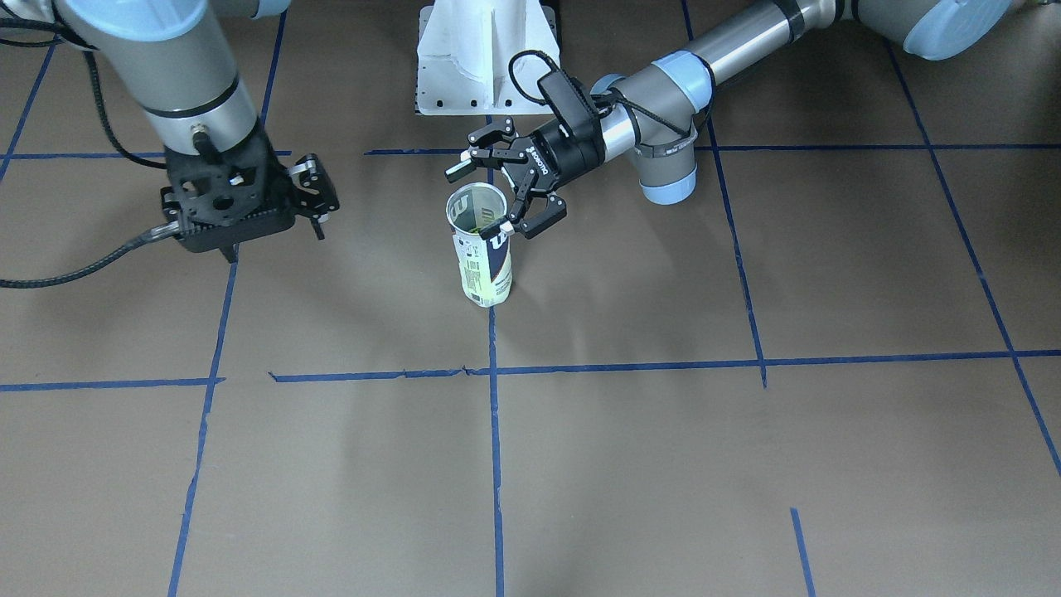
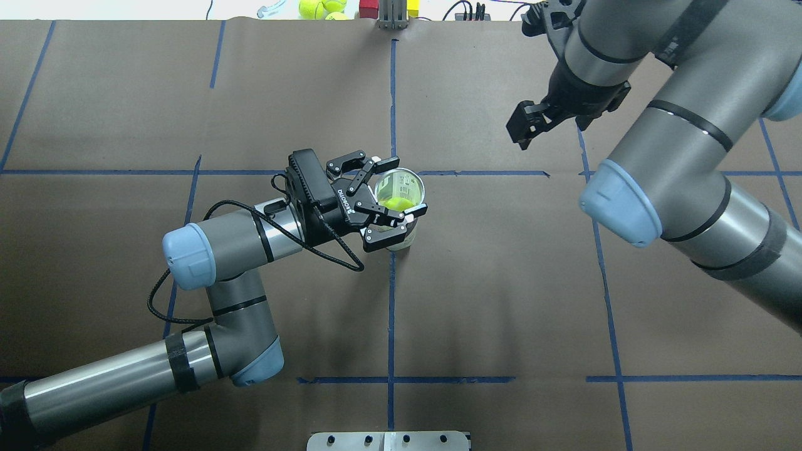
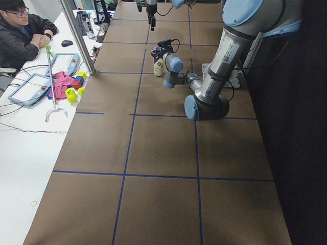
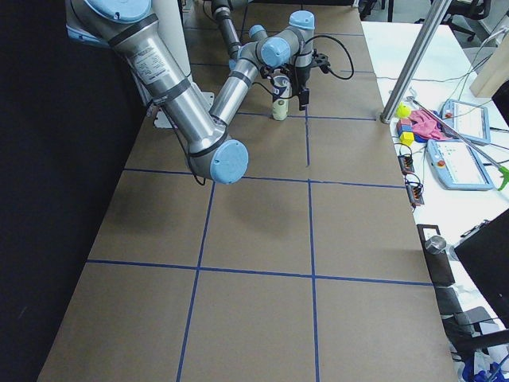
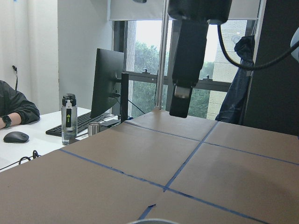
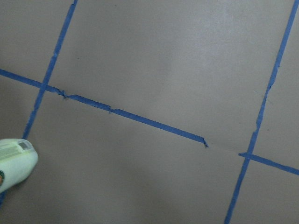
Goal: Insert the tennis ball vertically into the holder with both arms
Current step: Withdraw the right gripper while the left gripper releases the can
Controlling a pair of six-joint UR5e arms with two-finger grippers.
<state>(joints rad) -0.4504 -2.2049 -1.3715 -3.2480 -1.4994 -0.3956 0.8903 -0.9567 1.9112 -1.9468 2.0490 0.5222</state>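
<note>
One holder (image 1: pixel 487 269) between left tool's (image 1: pixel 479 201) fingers

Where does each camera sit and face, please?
Front-facing: across the table, facing the pedestal; left arm, right arm.
Overhead: above the pedestal, tilted forward; both arms.
Left: table's left end, looking along; left arm nearest.
Right: opposite end; right arm nearest.
Left wrist: level across table; right claw.
Right wrist: down at table; no body.
Front and overhead share the holder.

We see a brown table (image 1: pixel 663 464) gridded with blue tape lines (image 1: pixel 496 448), the holder (image 1: pixel 485 257) upright on it, a white pedestal base (image 1: pixel 485 62) beyond the holder, robot-side
</note>
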